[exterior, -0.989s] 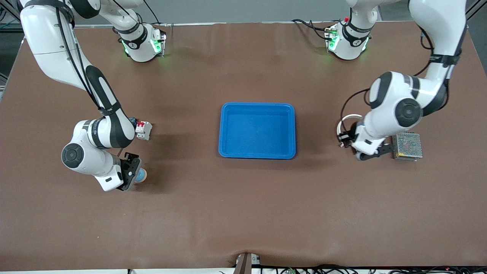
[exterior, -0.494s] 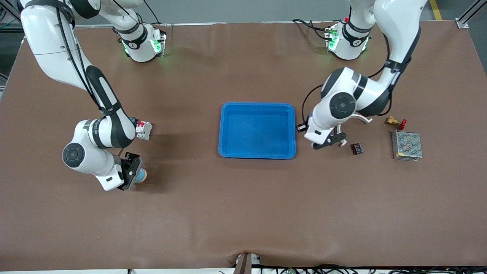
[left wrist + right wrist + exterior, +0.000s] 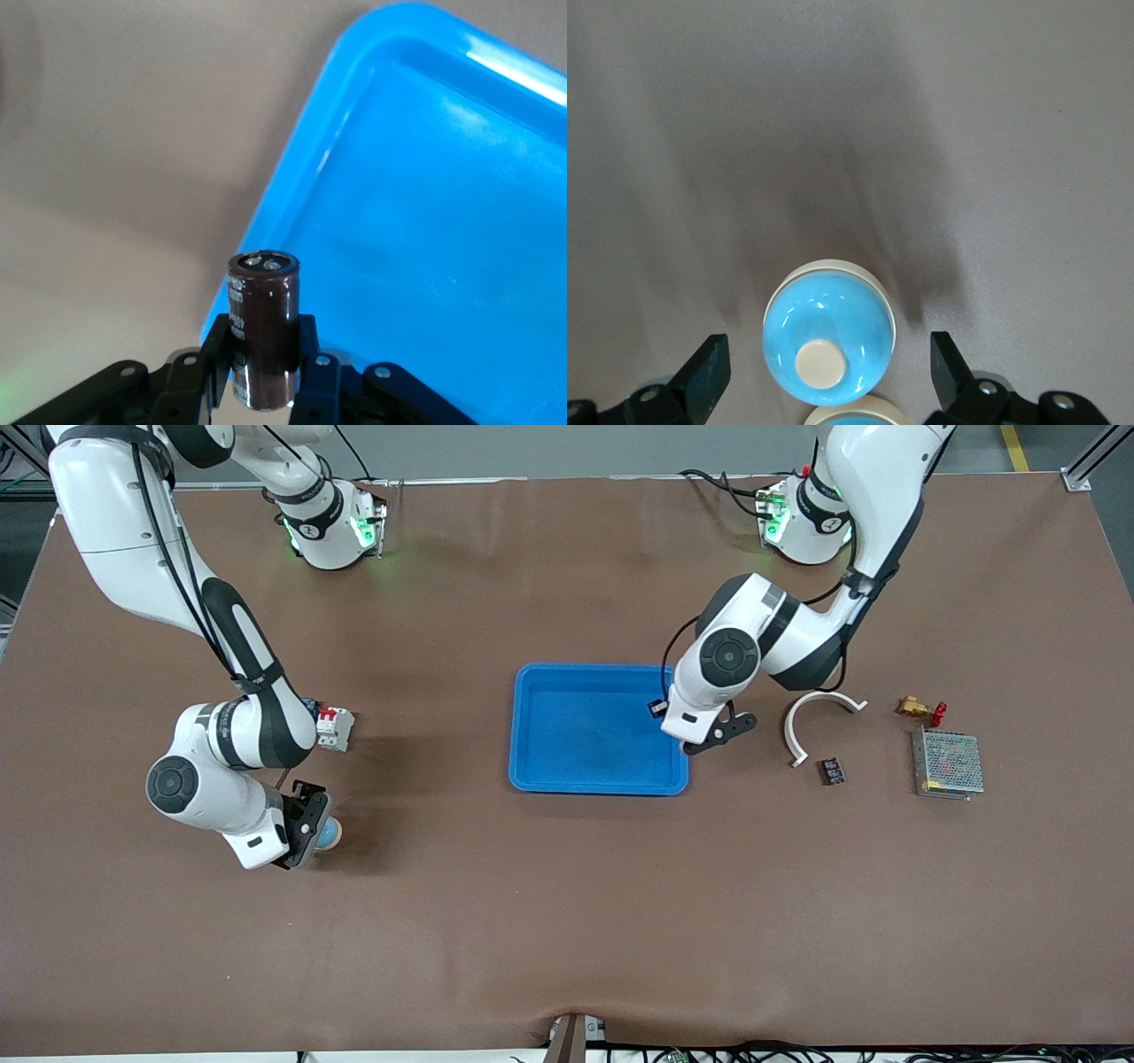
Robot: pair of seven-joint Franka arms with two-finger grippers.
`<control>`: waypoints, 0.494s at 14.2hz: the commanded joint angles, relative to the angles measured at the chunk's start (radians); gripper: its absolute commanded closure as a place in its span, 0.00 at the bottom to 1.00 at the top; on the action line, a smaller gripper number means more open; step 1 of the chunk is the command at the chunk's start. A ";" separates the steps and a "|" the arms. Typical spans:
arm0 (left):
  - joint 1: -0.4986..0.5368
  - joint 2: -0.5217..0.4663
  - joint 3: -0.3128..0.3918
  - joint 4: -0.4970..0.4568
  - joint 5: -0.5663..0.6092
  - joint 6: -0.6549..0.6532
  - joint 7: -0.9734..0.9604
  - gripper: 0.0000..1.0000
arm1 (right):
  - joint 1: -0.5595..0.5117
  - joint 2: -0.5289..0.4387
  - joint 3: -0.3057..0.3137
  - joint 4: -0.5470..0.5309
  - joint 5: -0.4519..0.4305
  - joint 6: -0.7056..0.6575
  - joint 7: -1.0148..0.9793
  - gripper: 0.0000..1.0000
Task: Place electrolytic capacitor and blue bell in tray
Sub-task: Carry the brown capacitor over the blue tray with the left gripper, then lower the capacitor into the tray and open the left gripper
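Note:
The blue tray (image 3: 599,728) lies mid-table. My left gripper (image 3: 700,740) hangs over the tray's rim at the left arm's end. In the left wrist view it (image 3: 263,354) is shut on a dark brown electrolytic capacitor (image 3: 263,319), held upright above the tray's corner (image 3: 425,221). The blue bell (image 3: 330,833), a blue dome with a cream button and base, stands on the table near the right arm's end. My right gripper (image 3: 306,831) is low over it. In the right wrist view the bell (image 3: 828,336) sits between the open fingers (image 3: 709,372) without touching them.
A red-and-white circuit breaker (image 3: 335,728) lies beside the right arm's wrist. Toward the left arm's end lie a white C-shaped piece (image 3: 819,713), a small black part (image 3: 831,771), a brass valve (image 3: 920,709) and a mesh-covered power supply (image 3: 948,764).
My left arm has swung from beside the power supply to the tray's edge, carrying the capacitor. The right gripper has stayed open around the bell.

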 commanded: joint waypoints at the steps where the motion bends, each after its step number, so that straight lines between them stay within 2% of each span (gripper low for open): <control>1: -0.026 0.048 0.003 0.022 0.022 0.036 -0.025 1.00 | -0.003 -0.006 0.007 -0.022 0.020 0.032 -0.005 0.00; 7: -0.066 0.097 0.009 0.022 0.022 0.069 -0.034 1.00 | 0.005 -0.002 0.007 -0.020 0.020 0.043 -0.005 0.00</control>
